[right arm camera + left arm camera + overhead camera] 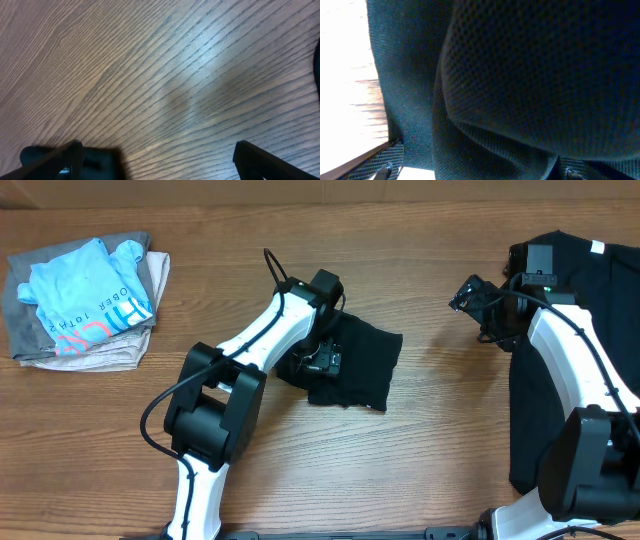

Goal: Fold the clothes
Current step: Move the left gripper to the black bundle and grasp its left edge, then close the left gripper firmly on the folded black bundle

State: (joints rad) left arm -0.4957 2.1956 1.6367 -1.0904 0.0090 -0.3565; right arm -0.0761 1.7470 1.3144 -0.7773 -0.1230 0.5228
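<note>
A small folded black garment (358,360) lies at the table's middle. My left gripper (322,363) is down on its left part. In the left wrist view the black knit fabric (520,75) fills the frame and bulges between the fingers (375,161), which stand wide apart; the gripper (475,172) is open, with a strip of bright table between the left pad and the cloth. A large black T-shirt (600,330) with a small white tag lies spread at the right. My right gripper (466,294) hovers left of it, open (155,165) over bare wood.
A stack of folded clothes (85,305), light blue on grey, sits at the back left. The wooden table (440,440) shows between the two black garments. The right arm's base and links lie over the spread shirt.
</note>
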